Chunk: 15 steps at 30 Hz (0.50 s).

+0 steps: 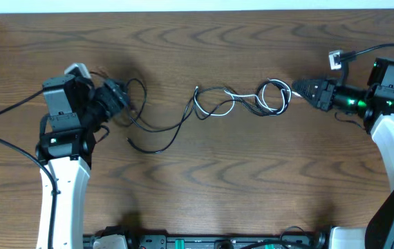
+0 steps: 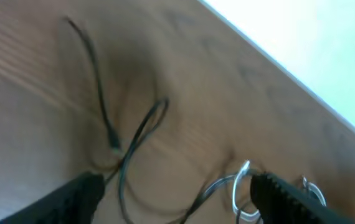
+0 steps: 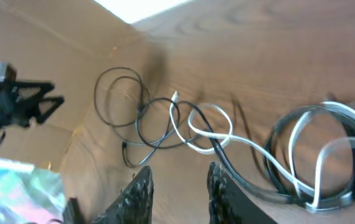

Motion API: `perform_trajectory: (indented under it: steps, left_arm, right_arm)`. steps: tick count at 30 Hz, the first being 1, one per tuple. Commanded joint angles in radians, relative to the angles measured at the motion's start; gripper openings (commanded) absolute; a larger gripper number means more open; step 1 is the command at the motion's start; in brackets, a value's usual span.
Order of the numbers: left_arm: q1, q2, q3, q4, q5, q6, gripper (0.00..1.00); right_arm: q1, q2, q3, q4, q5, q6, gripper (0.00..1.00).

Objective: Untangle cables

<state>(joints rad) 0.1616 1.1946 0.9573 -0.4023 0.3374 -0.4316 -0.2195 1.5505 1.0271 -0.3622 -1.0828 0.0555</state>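
Note:
The cables lie in a strand across the middle of the wooden table. Thin black cables (image 1: 161,128) loop at the left. A white cable (image 1: 228,104) runs with them into a black and white coil (image 1: 273,97) at the right. My left gripper (image 1: 117,97) is open at the left black loop. In the left wrist view (image 2: 176,183) a black cable (image 2: 131,146) passes between its spread fingers. My right gripper (image 1: 301,88) is open just right of the coil. In the right wrist view (image 3: 179,171) its fingers are empty, with the coil (image 3: 321,158) to their right.
A small white block (image 1: 336,59) with a thicker black wire is the camera mounted on my right arm. The table's far edge (image 1: 197,11) meets a white surface. The arms' base rail (image 1: 204,242) runs along the front edge.

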Motion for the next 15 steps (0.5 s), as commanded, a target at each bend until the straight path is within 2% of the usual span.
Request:
perform_trajectory:
  steps: [1,3,4,5,8,10,12,13,15]
  left_arm:
    - [-0.044,0.008,0.007,-0.039,0.107,0.079,0.87]
    - [-0.138,0.008,0.007,-0.038,0.126,0.189,0.88]
    - [-0.196,0.010,0.007,-0.038,0.120,0.232,0.88]
    - [-0.277,0.023,0.010,-0.039,0.091,0.244,0.88]
    - [-0.392,0.080,0.061,-0.084,-0.028,0.243,0.89]
    - [-0.493,0.185,0.189,-0.183,-0.135,0.190,0.89]
    - [-0.548,0.274,0.278,-0.225,-0.138,0.079,0.89]
    - [-0.593,0.347,0.315,-0.203,-0.072,0.026,0.89]
    - [-0.634,0.414,0.317,-0.120,0.084,-0.001,0.89]
  right_arm:
    - [0.002,-0.014,0.007,-0.099,0.303,0.010,0.36]
    - [0.014,-0.014,0.007,-0.178,0.506,0.010,0.41]
    - [0.018,-0.014,0.007,-0.205,0.543,-0.003,0.43]
    - [0.018,-0.015,0.011,-0.227,0.556,-0.019,0.45]
    - [0.019,-0.015,0.063,-0.322,0.656,-0.020,0.49]
    - [0.019,-0.015,0.172,-0.453,0.709,-0.020,0.56]
    - [0.019,-0.015,0.230,-0.521,0.711,-0.020,0.57]
    - [0.019,-0.015,0.274,-0.567,0.711,-0.020,0.59]
    - [0.019,-0.015,0.289,-0.582,0.711,-0.020,0.61]
